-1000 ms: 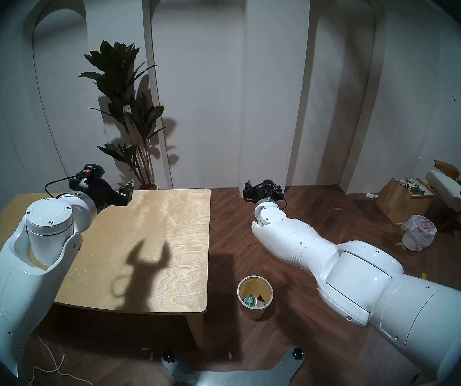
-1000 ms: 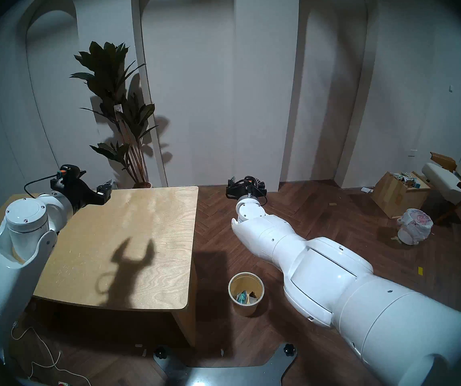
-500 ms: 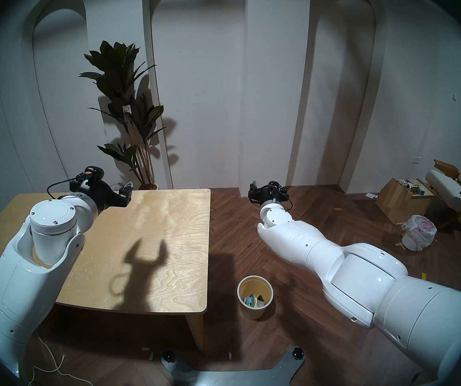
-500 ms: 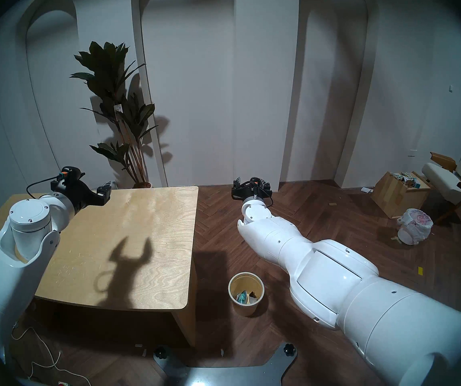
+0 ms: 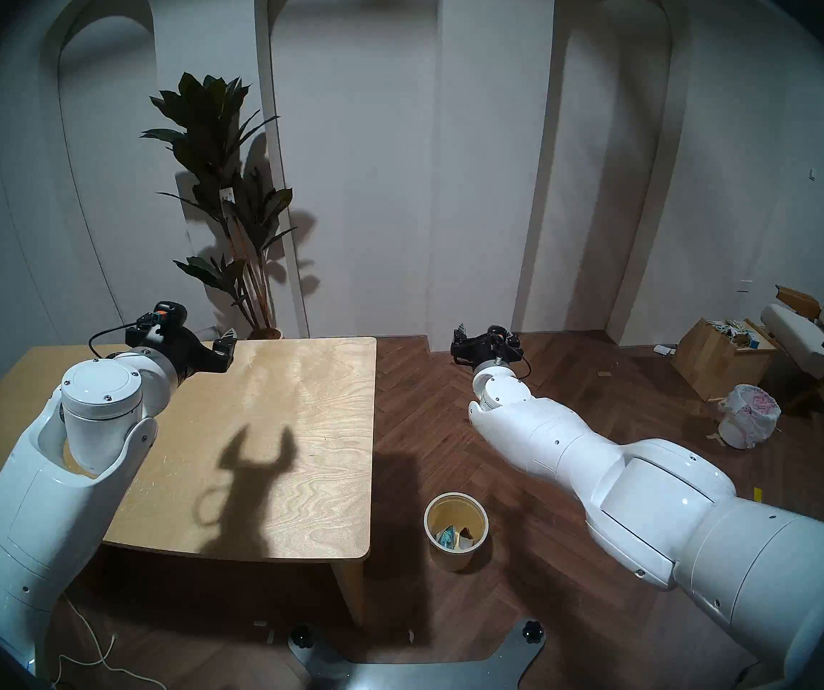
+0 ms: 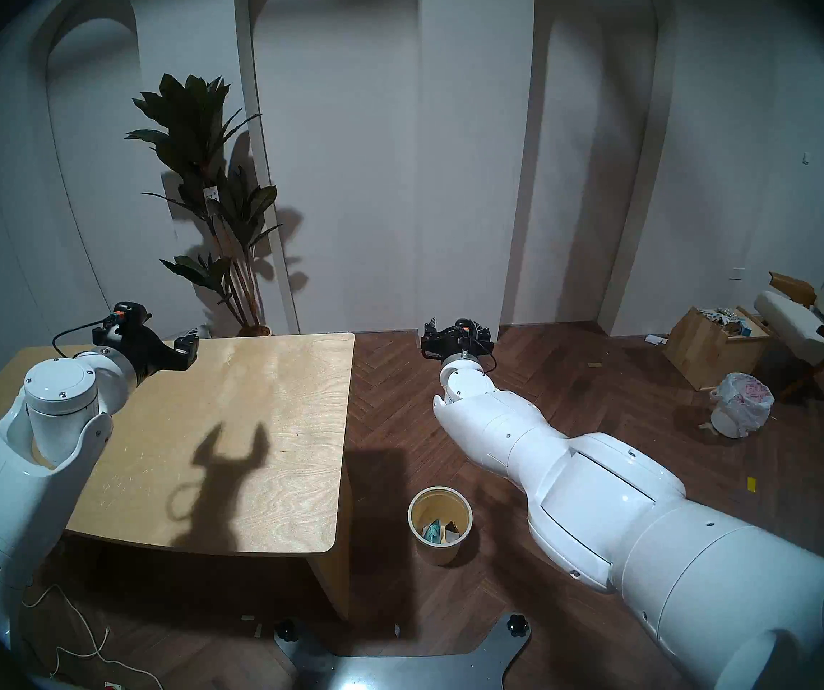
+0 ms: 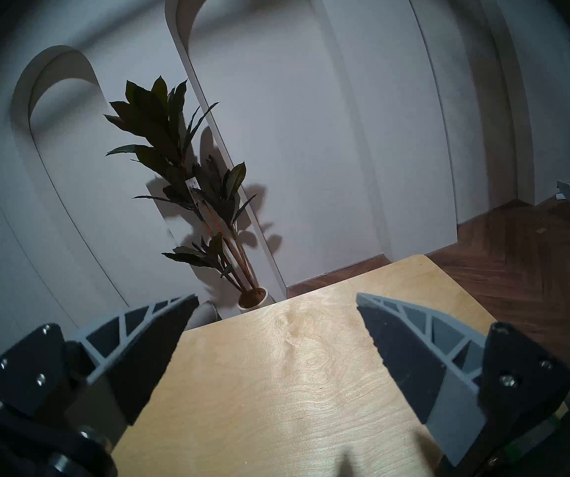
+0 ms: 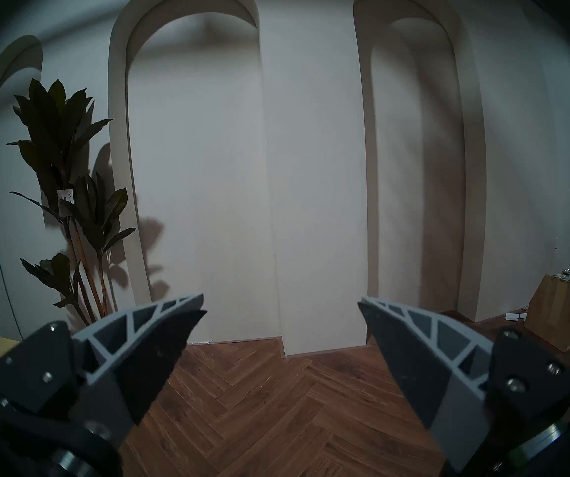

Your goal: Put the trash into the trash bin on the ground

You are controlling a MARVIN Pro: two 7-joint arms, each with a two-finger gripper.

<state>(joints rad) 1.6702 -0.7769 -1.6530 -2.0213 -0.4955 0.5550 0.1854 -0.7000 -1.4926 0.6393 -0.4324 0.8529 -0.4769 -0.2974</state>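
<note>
Nearest to me, on the floor just off the table's near right corner, stood the trash bin, its yellowish inner walls lit, and the trash lay inside it at the bottom: a teal-printed piece beside white and darker scraps, none with print I could read. The tabletop itself carried only the shadow of my left gripper, which hung above the far left part of the table with its jaws spread wide and nothing between them. My right gripper was out over the herringbone floor to the right of the table, pointing level at the wall, jaws likewise wide apart and empty. Farther off on the right stood a white bin with a pink-printed bag; the pink marks were too small to read. Beyond it sat a wooden box full of scraps, next to a chair. Against the arched back wall rose a potted plant with a small white tag on its stem, its dark printing illegible.
</note>
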